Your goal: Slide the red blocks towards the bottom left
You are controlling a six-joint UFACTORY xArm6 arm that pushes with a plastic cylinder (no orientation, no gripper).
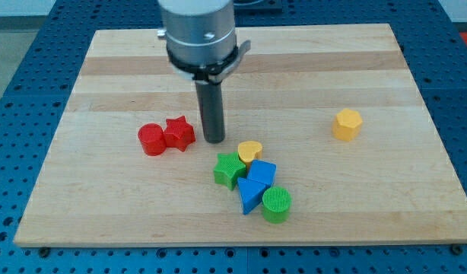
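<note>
My tip (214,140) stood on the wooden board (127,61), and because the arm ended in a plain rod, it had no jaws that could spread or pinch. Just beside my tip, toward the view's left, was the red star block (179,133); whether they touched I could not tell. The red cylinder (151,140) was pressed against the star on its far side from my tip. Below my tip and slightly to the view's right lay a cluster: a yellow heart block (250,151), a green star block (230,170), a blue cube (262,173), a blue triangular block (249,195) and a green cylinder (277,205). A yellow hexagonal block (347,124) sat well apart, toward the view's right.
</note>
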